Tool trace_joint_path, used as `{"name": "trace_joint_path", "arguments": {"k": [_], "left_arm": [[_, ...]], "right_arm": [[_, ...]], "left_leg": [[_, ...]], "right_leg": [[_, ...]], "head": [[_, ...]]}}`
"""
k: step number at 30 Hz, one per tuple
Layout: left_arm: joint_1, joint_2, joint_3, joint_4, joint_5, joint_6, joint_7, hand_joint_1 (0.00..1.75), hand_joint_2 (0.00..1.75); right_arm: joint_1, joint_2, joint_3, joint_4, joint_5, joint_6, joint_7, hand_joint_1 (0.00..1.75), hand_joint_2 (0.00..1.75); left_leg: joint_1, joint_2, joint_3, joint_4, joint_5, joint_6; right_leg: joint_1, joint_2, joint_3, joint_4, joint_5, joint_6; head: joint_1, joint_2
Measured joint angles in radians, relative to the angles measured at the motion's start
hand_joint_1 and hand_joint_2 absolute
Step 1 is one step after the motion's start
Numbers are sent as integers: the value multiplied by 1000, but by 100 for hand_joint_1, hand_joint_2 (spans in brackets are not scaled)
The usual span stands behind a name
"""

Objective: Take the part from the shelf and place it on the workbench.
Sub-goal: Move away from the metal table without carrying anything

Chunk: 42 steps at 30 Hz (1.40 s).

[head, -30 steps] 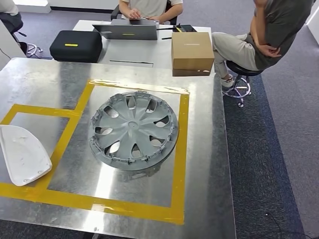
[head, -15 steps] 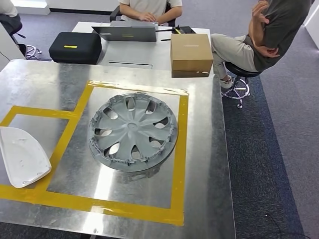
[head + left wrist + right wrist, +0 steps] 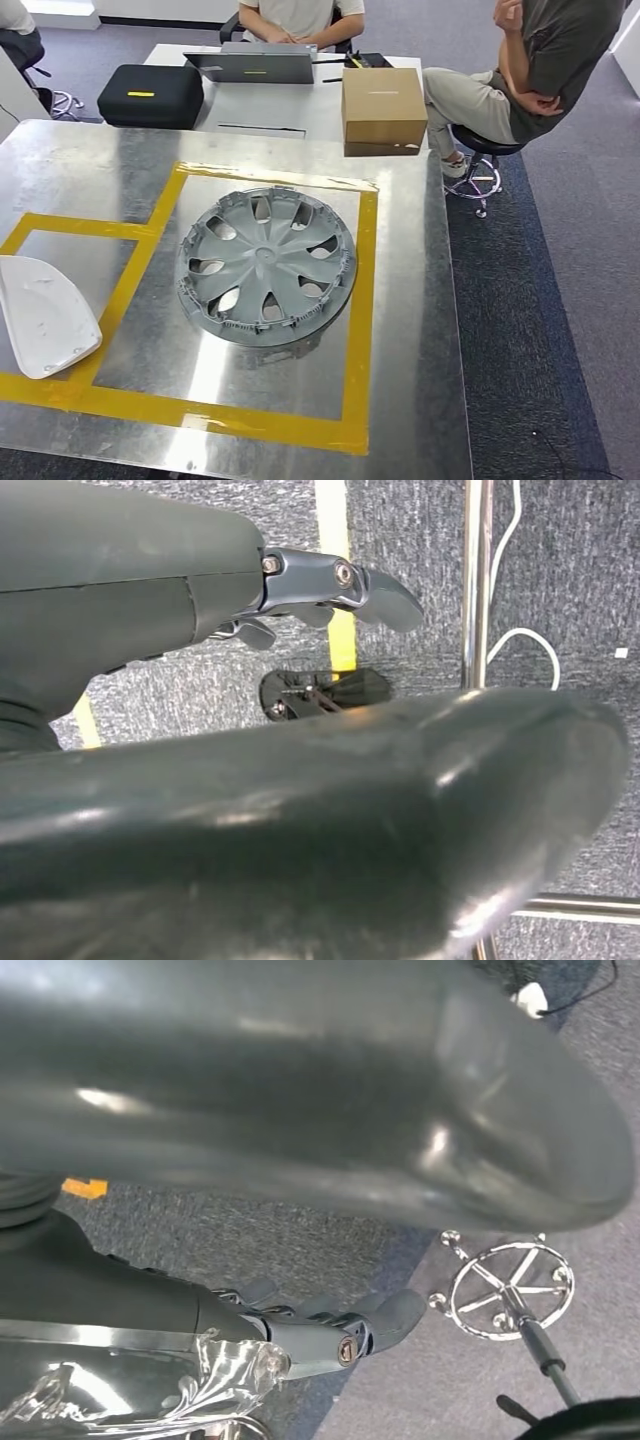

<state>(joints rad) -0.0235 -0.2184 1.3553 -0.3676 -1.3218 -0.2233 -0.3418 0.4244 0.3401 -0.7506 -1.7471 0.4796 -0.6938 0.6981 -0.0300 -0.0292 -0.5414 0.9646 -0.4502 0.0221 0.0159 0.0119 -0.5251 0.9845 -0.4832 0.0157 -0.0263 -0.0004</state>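
I read the workbench [image 3: 407, 330] as brushed sheet metal, glossy, with glare streaks. On it: matt grey plastic hubcap [image 3: 266, 263], glossy white plastic cover [image 3: 44, 313] at its left edge, matt yellow tape [image 3: 361, 300] around the hubcap. Behind it, a matt cardboard box [image 3: 383, 105]. Floor is rough grey carpet [image 3: 528, 330].

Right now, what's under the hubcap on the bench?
The grey hubcap lies flat on the metal workbench, inside the yellow tape square. Bare metal shows through its openings; the rest beneath is covered.

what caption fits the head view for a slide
Grey plastic wheel cover lying inside the yellow tape square on the metal workbench.
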Motion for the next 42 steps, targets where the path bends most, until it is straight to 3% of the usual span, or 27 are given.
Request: {"name": "trace_joint_path", "arguments": {"k": [3, 5, 7, 9, 14, 18, 20, 22, 23, 24, 25, 28, 30, 32, 34, 35, 37, 38, 39, 40, 42], "left_arm": [[-2, -12, 0, 1, -11, 20, -10, 0, 0], [-9, -38, -2, 1, -29, 60, -4, 0, 0], [-18, -62, -9, 5, -52, 99, 33, 0, 0], [-27, -72, -18, 12, -76, 115, 74, 0, 0], [-31, -70, -60, 27, -143, 103, 125, 0, 0], [-36, -77, -91, 39, -157, 120, 84, 0, 0], [-37, -83, -106, 41, -154, 152, 15, 0, 0], [-32, -87, -127, 39, -152, 188, -87, 0, 0], [-29, -89, -139, 37, -157, 198, -126, 0, 0], [-26, -91, -151, 34, -169, 199, -137, 0, 0], [-24, -93, -164, 31, -187, 197, -131, 0, 0], [-15, -104, -205, 18, -228, 185, -72, 0, 0], [-14, -108, -222, 7, -237, 163, -13, 0, 0], [-13, -109, -230, -5, -242, 132, 63, 0, 0], [-11, -110, -241, -12, -245, 106, 102, 0, 0], [-10, -109, -249, -13, -246, 97, 103, 0, 0], [-11, -109, -267, -15, -247, 87, 99, 0, 0], [-11, -108, -275, -16, -247, 86, 96, 0, 0], [-11, -108, -280, -17, -247, 86, 95, 0, 0], [-11, -107, -284, -18, -247, 86, 94, 0, 0], [-11, -107, -290, -19, -247, 85, 93, 0, 0]], "right_arm": [[2, 2, 21, 32, -81, 4, -3, 0, 0], [-4, 6, 60, 101, -233, 46, -25, 0, 0], [-25, 9, 120, 234, -408, 171, -64, 0, 0], [-59, 10, 167, 387, -478, 310, -105, 0, 0], [-162, -12, 149, 718, -272, 550, -249, 0, 0], [-247, -48, 132, 948, -89, 735, -400, 0, 0], [-288, -62, 116, 1043, -43, 756, -464, 0, 0], [-319, -66, 97, 1123, -10, 753, -510, 0, 0], [-329, -66, 88, 1157, 7, 748, -522, 0, 0], [-337, -66, 80, 1186, 22, 742, -521, 0, 0], [-343, -66, 73, 1210, 35, 735, -515, 0, 0], [-361, -66, 56, 1257, 58, 723, -497, 0, 0], [-375, -66, 43, 1277, 62, 727, -499, 0, 0], [-384, -65, 25, 1292, 62, 732, -507, 0, 0], [-391, -61, 8, 1304, 65, 734, -511, 0, 0], [-394, -58, 1, 1310, 67, 735, -511, 0, 0], [-400, -56, -10, 1319, 71, 736, -508, 0, 0], [-401, -55, -15, 1323, 72, 736, -506, 0, 0], [-402, -55, -19, 1326, 73, 736, -505, 0, 0], [-402, -54, -23, 1329, 74, 736, -504, 0, 0], [-403, -53, -29, 1332, 75, 736, -503, 0, 0]], "left_leg": [[0, 0, 0, 0, 0, 0], [0, 0, 0, 0, 0, 0], [0, 1, 0, 0, 0, 0], [-1, 1, 3, 0, -1, 1], [-5, 1, 5, 0, -3, 6], [-3, 4, 6, -4, 6, 18], [2, 7, 5, -9, 11, 24], [3, 9, 2, -8, 12, 26], [3, 10, 1, -7, 12, 25], [3, 10, 0, -6, 13, 25], [3, 10, -1, -5, 13, 24], [2, 10, -4, 1, 14, 16], [0, 10, -9, 5, 19, 4], [-1, 9, -14, 6, 25, -8], [2, 10, -28, 29, -1, -24], [5, 11, -44, 67, -36, -32], [12, 12, -92, 193, -124, -47], [16, 12, -111, 254, -153, -51], [19, 12, -116, 289, -164, -55], [22, 12, -103, 288, -153, -59], [31, 14, -24, 181, -96, -70]], "right_leg": [[0, 0, 0, 0, 0, 0], [0, 0, 3, -1, 0, 1], [0, 1, 7, -3, 2, 2], [-1, 2, 6, -4, 2, 5], [-5, 1, 11, -4, 1, 9], [-7, 2, 9, 3, -2, 20], [-8, -1, -21, 71, -51, 28], [-11, -3, -83, 213, -123, 34], [-12, -4, -110, 274, -143, 36], [-13, -4, -121, 301, -142, 37], [-13, -4, -112, 287, -122, 37], [-16, -2, -9, 87, -29, 32], [-15, 0, 24, 16, -12, 25], [-14, 1, 18, 12, -5, 13], [-17, -3, 7, 9, 6, -2], [-19, -5, -1, 7, 14, -9], [-21, -10, -20, 8, 27, -15], [-22, -12, -30, 8, 35, -14], [-23, -15, -41, 9, 42, -12], [-26, -16, -50, 9, 49, -8], [-30, -16, -65, 11, 62, 2]], "head": [[0, 0], [0, 0], [0, 0], [-2, 0], [-4, 0], [-3, 0], [0, 0], [2, 0], [2, 0], [2, 0], [2, 0], [2, 0], [1, 0], [0, 0], [-2, 0], [-5, 0], [-10, 0], [-11, 0], [-11, 0], [-11, 0], [-11, 0]]}}
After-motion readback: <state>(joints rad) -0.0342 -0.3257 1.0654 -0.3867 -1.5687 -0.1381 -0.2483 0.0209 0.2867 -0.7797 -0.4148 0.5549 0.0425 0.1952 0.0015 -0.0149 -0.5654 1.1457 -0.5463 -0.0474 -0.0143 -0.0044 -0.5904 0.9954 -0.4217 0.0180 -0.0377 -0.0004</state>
